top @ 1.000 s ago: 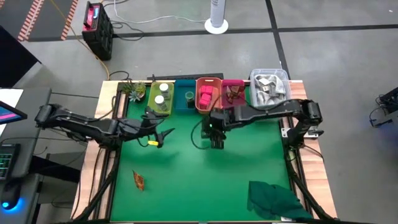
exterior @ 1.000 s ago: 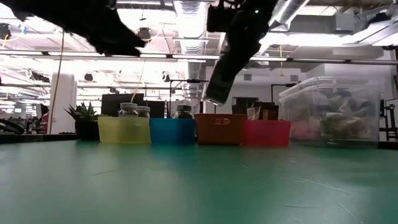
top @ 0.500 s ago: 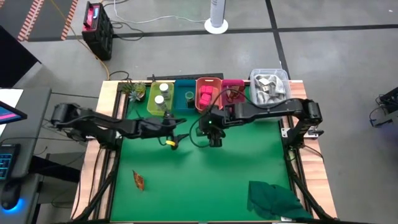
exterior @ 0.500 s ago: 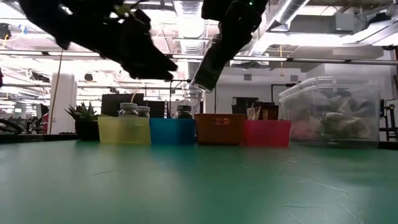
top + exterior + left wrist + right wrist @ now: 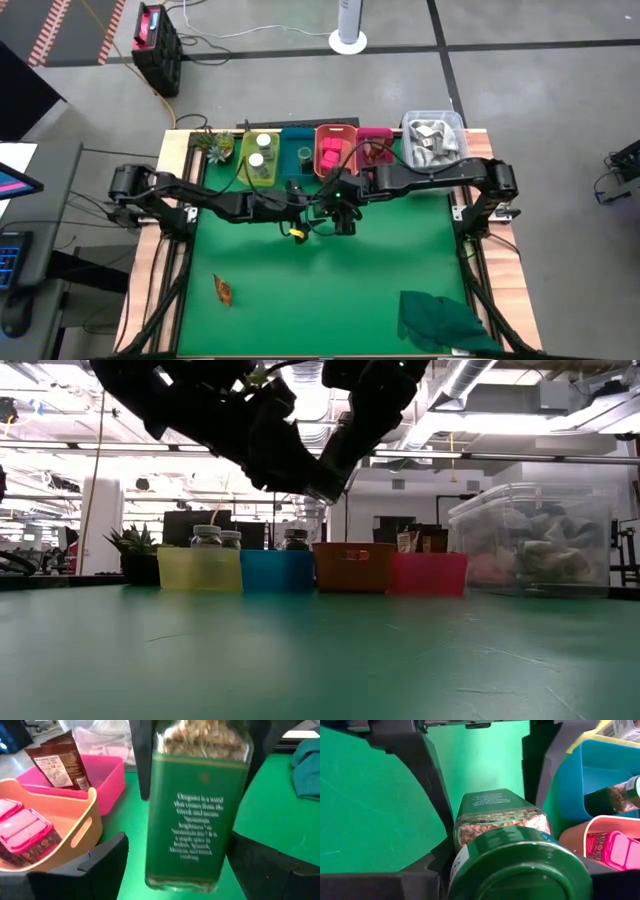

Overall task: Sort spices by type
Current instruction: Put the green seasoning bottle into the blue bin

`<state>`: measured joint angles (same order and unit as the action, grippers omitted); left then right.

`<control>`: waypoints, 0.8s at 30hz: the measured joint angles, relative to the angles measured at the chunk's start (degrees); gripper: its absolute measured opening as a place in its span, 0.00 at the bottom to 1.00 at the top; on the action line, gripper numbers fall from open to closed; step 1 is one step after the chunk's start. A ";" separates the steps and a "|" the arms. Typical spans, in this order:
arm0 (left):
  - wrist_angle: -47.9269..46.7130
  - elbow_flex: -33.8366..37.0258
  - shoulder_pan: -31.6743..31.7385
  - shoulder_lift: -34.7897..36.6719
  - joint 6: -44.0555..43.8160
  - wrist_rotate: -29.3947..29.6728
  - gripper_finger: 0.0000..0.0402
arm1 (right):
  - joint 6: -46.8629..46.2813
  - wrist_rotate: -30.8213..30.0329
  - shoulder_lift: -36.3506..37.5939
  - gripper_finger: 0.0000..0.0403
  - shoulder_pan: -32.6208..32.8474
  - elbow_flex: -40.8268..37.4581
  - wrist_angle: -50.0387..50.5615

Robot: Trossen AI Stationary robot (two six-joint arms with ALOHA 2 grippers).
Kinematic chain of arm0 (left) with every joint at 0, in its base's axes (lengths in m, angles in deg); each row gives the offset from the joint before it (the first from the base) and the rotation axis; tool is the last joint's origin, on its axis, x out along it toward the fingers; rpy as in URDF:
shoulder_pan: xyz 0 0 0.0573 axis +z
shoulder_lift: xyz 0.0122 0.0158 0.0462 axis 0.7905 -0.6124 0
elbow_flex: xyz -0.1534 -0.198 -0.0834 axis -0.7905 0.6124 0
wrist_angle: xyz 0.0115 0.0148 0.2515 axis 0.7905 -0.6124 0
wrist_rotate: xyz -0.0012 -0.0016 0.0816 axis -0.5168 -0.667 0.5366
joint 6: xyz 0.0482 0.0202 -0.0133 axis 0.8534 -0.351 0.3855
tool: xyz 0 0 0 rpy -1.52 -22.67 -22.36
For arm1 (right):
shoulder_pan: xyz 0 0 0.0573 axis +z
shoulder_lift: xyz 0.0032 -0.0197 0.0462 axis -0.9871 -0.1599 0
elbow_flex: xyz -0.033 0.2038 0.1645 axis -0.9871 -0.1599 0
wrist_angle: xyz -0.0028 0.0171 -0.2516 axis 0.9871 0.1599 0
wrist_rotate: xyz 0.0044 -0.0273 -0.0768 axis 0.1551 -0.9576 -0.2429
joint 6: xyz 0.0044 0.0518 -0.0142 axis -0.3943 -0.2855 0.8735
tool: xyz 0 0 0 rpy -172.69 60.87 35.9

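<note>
Desk (image 5: 400, 260): green top, wood edges. Dark green cloth (image 5: 438, 318) heaped at the near right corner.

Row of bins along the far edge, left to right in the high view: yellow bin (image 5: 257, 160) with white-capped jars (image 5: 262, 142), blue bin (image 5: 298, 155) with a dark green jar inside, orange bin (image 5: 331, 152) with pink-red cube packets (image 5: 22, 827), pink bin (image 5: 376, 148) with a brown packet (image 5: 54, 762), then the clear tub (image 5: 434, 138) of grey silvery packets. A small potted plant (image 5: 215, 147) sits left of the yellow bin.

My right claw (image 5: 342, 212) is above the desk, just in front of the blue and orange bins, clamped on a green-labelled spice jar (image 5: 197, 805). My left claw (image 5: 300, 222) has its fingers spread wide, and the jar sits between them. I cannot tell whether they touch it.

Left wrist view shows the jar's label text and the flaky dried herb at its clear shoulder. Right wrist view alone shows its round green cap (image 5: 517, 870) and my dark fingers on both sides of the jar's body. The low view shows both arms meeting well above the bin rims.

A lone brown-orange piece (image 5: 223, 290) lies on the near left of the desk, well apart from both claws.
</note>
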<state>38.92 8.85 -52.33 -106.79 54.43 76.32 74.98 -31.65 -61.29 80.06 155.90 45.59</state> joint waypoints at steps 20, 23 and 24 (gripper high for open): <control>-1.28 -0.24 -0.08 -0.28 2.67 -1.96 0.48 | 3.75 0.02 -7.04 0.67 2.08 6.01 3.48; -0.01 -0.26 -0.04 -0.26 2.33 -1.95 0.48 | 3.01 0.02 -7.06 0.74 1.81 8.78 8.43; 0.25 -0.26 0.00 -0.15 2.32 -1.88 0.48 | 2.28 0.02 -7.06 0.76 1.63 9.95 10.43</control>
<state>39.18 8.59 -52.33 -106.94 56.75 74.43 77.26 -31.63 -68.35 81.69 165.85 56.02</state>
